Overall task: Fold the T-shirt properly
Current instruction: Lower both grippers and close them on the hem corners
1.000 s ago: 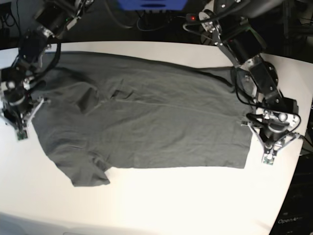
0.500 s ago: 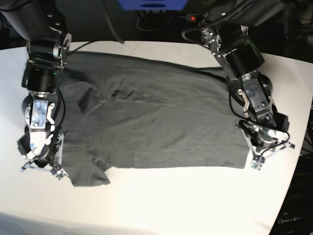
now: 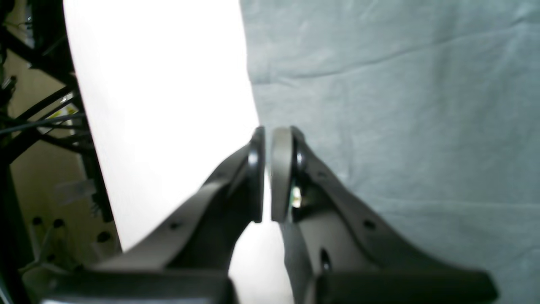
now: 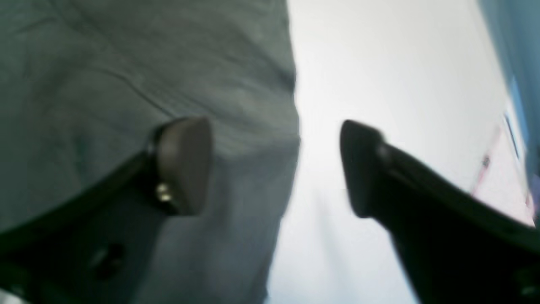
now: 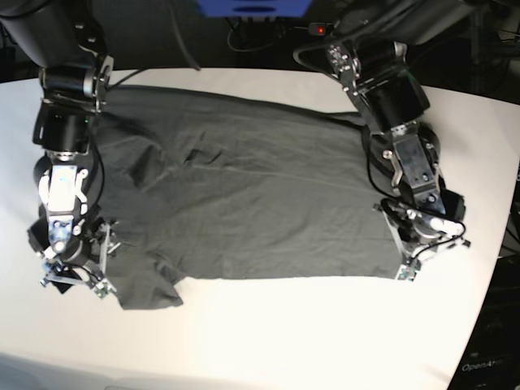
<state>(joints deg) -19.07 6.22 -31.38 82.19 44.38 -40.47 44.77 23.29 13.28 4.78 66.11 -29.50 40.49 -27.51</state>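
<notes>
The dark charcoal T-shirt [image 5: 244,203] lies spread out and wrinkled on the white table [image 5: 284,333]. My right gripper [image 5: 75,284] is open at the shirt's near-left edge, by the front sleeve [image 5: 150,292]. In the right wrist view the gripper [image 4: 274,169] straddles the cloth edge: one finger [image 4: 185,164] is over the T-shirt [image 4: 105,63], the other over bare table [image 4: 379,63]. My left gripper [image 5: 406,272] is shut at the hem's near-right corner. In the left wrist view its pads [image 3: 280,177] meet right at the T-shirt's [image 3: 400,126] edge, holding nothing.
A blue object [image 5: 253,6] and cables sit behind the table's far edge. The table's right edge [image 5: 496,244] curves close to the left arm, with a dark frame and cables [image 3: 42,126] beyond it. White tabletop lies in front of the shirt.
The right arm swung from the shirt's left side to the near-left edge by the sleeve, and its jaws opened. The left gripper shifted inward to the hem's near corner, still shut.
</notes>
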